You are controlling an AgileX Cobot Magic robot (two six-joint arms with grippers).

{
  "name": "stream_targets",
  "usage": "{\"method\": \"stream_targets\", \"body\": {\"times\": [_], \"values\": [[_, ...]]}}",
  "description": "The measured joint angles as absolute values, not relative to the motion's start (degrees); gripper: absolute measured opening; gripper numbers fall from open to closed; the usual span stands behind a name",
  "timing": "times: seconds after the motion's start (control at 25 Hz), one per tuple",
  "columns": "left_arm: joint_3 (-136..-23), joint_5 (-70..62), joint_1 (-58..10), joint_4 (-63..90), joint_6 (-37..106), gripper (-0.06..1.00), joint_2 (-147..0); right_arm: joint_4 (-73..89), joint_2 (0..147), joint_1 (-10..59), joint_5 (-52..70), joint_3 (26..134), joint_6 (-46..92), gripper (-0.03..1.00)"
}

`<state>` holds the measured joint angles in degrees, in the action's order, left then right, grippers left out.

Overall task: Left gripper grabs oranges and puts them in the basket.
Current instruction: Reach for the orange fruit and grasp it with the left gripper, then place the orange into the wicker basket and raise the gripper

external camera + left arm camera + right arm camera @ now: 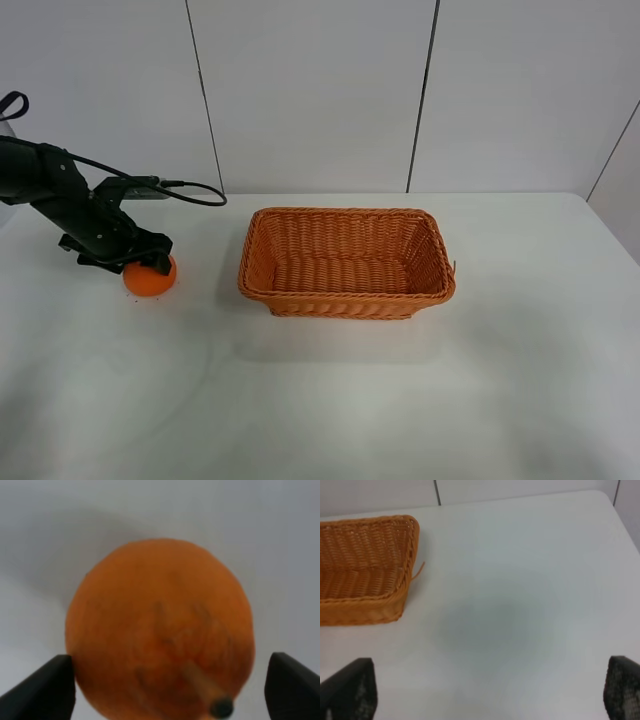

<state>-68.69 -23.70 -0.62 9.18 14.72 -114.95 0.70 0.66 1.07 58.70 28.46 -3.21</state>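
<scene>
So the orange (150, 279) is sitting on the white table (400, 400), out at about 9 o'clock from the basket (345, 298) in the high view, and well apart from it. The left gripper (136, 263) is hovering right on top of it, covering the upper part of the fruit from roughly 11 o'clock. In the left wrist view the orange (160, 630) is filling most of the picture, with its dark stem (221, 708) pointing toward the camera. The left gripper (169, 687) is straddling it with jaws spread. One finger (42, 690) is sitting right against the peel, or close to it. The other finger (295, 685) is showing a sliver of table between itself and the fruit, so it's open and not squeezing. A black cable (190, 192) is looping off the arm toward 2 o'clock. The basket is lying near the middle of the table with nothing showing inside. The right gripper (485, 690) is hanging wide open over bare table, with a corner of the basket (365, 605) showing in its wrist view.
</scene>
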Motion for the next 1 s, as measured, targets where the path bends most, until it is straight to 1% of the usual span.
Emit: {"method": "stream_targets", "body": {"times": [0.28,0.36,0.44,0.48,0.56,0.64,0.68,0.76,1.0], "values": [[-68.91,-21.92,-0.62,9.18,16.23,0.87,-116.02,0.7,0.66,1.07,58.7,28.46,-3.21,0.69],[-68.91,-21.75,-0.62,9.18,16.22,0.85,-116.07,0.7,0.66,1.07,58.7,28.46,-3.21,0.69],[-68.91,-21.38,-0.62,9.18,16.28,0.76,-116.07,0.7,0.66,1.07,58.7,28.46,-3.21,0.69],[-68.91,-21.37,-0.62,9.18,16.34,0.68,-116.07,0.7,0.66,1.07,58.7,28.46,-3.21,0.69],[-68.91,-21.37,-0.62,9.18,16.41,0.49,-116.07,0.7,0.66,1.07,58.7,28.46,-3.21,0.69],[-68.91,-21.37,-0.62,9.18,16.46,0.25,-116.07,0.7,0.66,1.07,58.7,28.46,-3.21,0.69],[-68.91,-21.43,-0.62,9.18,16.45,0.18,-116.07,0.7,0.66,1.07,58.7,28.46,-3.21,0.69],[-68.91,-21.56,-0.62,9.18,16.47,0.13,-116.07,0.7,0.66,1.07,58.7,28.46,-3.21,0.69],[-69.11,-24.17,-0.62,9.24,16.47,0.13,-116.02,0.7,0.66,1.07,58.7,28.46,-3.21,0.69]]}}
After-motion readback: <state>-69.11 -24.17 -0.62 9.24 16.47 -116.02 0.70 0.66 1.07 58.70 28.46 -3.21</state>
